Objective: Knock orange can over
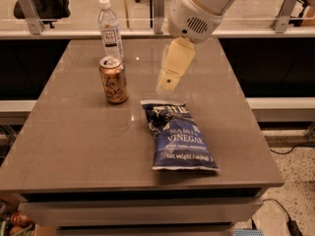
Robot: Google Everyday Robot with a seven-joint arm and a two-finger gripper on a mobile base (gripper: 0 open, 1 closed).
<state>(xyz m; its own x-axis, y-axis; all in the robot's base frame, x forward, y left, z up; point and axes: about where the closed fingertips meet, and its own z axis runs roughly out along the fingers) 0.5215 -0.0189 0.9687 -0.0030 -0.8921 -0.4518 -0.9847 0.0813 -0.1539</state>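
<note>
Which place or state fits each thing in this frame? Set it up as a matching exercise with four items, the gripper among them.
Things:
1. orange can
2. water bottle
3. chip bag
4. gripper

Places or states:
A. lying flat, toward the front right of the table
B. standing at the back of the table, white cap on
C. hanging in the air above the table, to the right of the can
D. standing upright, just in front of the bottle

Pairs: 1-D, 2-B, 3-A, 4-C.
</note>
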